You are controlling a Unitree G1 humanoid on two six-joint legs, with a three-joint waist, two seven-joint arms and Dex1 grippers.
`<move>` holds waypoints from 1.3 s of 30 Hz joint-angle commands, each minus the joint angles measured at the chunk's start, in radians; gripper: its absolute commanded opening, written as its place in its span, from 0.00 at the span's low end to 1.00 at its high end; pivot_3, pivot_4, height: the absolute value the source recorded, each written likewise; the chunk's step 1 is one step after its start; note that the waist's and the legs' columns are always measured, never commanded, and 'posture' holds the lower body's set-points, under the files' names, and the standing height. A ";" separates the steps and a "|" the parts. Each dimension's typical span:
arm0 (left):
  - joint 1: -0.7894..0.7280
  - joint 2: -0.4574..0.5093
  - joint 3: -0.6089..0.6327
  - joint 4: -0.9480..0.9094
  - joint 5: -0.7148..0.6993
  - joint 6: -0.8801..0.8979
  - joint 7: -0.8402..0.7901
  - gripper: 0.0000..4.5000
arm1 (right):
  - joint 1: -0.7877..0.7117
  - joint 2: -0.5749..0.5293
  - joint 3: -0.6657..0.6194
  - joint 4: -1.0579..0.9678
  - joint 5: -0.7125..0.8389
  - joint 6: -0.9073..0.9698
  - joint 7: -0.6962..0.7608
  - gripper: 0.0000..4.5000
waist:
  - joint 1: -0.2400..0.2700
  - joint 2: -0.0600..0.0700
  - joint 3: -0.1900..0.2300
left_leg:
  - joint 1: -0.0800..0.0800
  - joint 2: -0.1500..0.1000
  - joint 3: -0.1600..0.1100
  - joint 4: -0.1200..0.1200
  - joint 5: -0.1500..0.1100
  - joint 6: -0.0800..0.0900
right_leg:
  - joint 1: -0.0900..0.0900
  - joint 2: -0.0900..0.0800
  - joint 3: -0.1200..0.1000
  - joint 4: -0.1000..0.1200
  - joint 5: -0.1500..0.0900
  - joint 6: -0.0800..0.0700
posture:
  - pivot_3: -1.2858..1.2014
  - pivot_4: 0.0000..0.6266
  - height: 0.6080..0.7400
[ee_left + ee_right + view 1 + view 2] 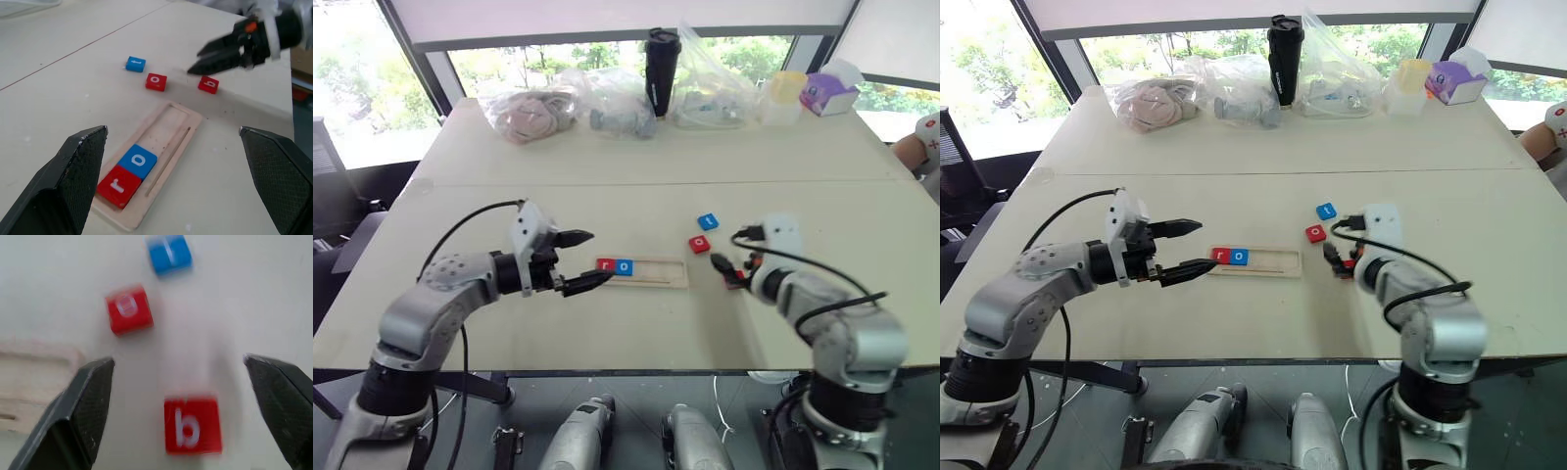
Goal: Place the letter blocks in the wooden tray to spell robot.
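1. Wooden tray [651, 272]: long, narrow strip of pale wood with raised rim and shallow recess, lying flat on the matte cream table [607, 157]; a thin groove along one long side of the recess.
2. Red r block [119, 186] and blue o block [137, 160]: flat squares with rounded corners and white lowercase letters, seated side by side and touching in the tray's end nearest the left arm; remainder of the recess bare wood.
3. Loose on the table past the tray's other end: red b block [192, 425], red o block [128, 309] and blue t block [169, 252], all lying flat, apart from one another and outside the tray.
4. Left gripper [581, 260]: black tapered fingers with cross-hatched pads [78, 171], spread wide and holding nothing; hovering just off the tray's filled end, fingertips aimed along the tray, r and o blocks lying between the fingers in the left wrist view.
5. Right gripper [181, 396]: the same textured black fingers, spread wide and empty; red b block on the table between the two fingers, touched by neither; red o block and blue t block farther ahead, tray end off to one side.
6. Far table edge: clear crinkled plastic bags [607, 103] of soft items, a tall black tumbler [661, 69], a purple tissue box [829, 93].
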 commanded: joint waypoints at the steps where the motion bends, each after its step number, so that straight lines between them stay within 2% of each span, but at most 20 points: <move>1: 0.011 0.043 0.025 -0.046 -0.028 -0.009 -0.057 1.00 | 0.061 -0.187 0.026 0.035 0.081 -0.289 0.338 0.99 | 0.000 0.000 0.000 | 0.001 0.000 0.000 0.000 -0.001 0.001 | 0.002 0.000 -0.001 -0.001 0.000 0.000 | 0.52 0.24 1.00; 3: 0.015 0.078 0.019 -0.058 -0.032 -0.012 -0.100 1.00 | 0.111 -0.306 0.058 0.133 0.067 -0.491 0.514 0.99 | -0.001 -0.001 0.000 | 0.000 0.001 0.000 0.000 -0.002 0.003 | 0.006 0.000 -0.001 -0.003 0.000 0.001 | 0.52 0.24 1.00; 5: 0.012 0.111 0.015 -0.067 -0.034 -0.017 -0.138 1.00 | 0.122 -0.385 0.121 0.285 0.009 -0.694 0.626 0.99 | -0.003 -0.001 0.000 | 0.000 0.001 0.000 0.000 -0.003 0.004 | 0.007 0.000 -0.002 -0.004 0.000 0.001 | 0.52 0.24 1.00; 10: 0.008 0.165 0.020 -0.088 -0.034 -0.018 -0.191 1.00 | 0.026 -0.441 0.251 0.613 -0.065 -1.003 0.827 0.99 | -0.006 -0.001 0.001 | 0.001 0.001 0.002 0.001 -0.003 0.004 | 0.008 0.000 -0.001 -0.005 0.000 0.000 | 0.52 0.24 1.00; 16: 0.048 0.186 0.089 -0.112 -0.079 0.037 -0.166 1.00 | -0.118 -0.418 0.333 0.863 -0.136 -1.192 0.913 0.99 | -0.003 -0.001 0.001 | 0.000 0.002 0.002 0.001 -0.002 0.005 | 0.007 0.000 -0.001 -0.004 0.000 0.000 | 0.52 0.24 1.00; 27: 0.117 0.205 0.167 -0.167 -0.136 0.086 -0.105 1.00 | -0.152 -0.414 0.392 1.042 -0.219 -1.372 0.972 0.99 | 0.000 -0.001 0.001 | 0.001 0.002 0.002 0.001 -0.003 0.004 | 0.008 0.000 -0.001 -0.004 0.000 0.000 | 0.52 0.24 1.00; 31: 0.109 0.213 0.169 -0.165 -0.142 0.093 -0.097 1.00 | -0.147 -0.414 0.394 1.058 -0.218 -1.414 0.990 0.72 | 0.001 -0.001 0.001 | 0.001 0.002 0.002 0.001 -0.003 0.004 | 0.008 0.000 -0.001 -0.004 0.000 0.000 | 0.52 0.24 1.00; 35: 0.110 0.221 0.169 -0.165 -0.145 0.092 -0.092 1.00 | -0.147 -0.416 0.384 1.036 -0.205 -1.392 0.989 0.27 | 0.000 -0.001 0.001 | 0.002 0.002 0.002 0.002 -0.003 0.004 | 0.007 0.000 -0.001 -0.004 0.000 0.000 | 0.52 0.24 1.00; 39: 0.108 0.225 0.167 -0.151 -0.135 0.083 -0.093 1.00 | -0.157 -0.410 0.357 0.901 -0.134 -1.230 0.988 0.26 | 0.001 -0.001 0.001 | 0.001 0.002 0.002 0.002 -0.003 0.004 | 0.007 0.000 0.000 -0.003 0.000 0.000 | 0.52 0.24 1.00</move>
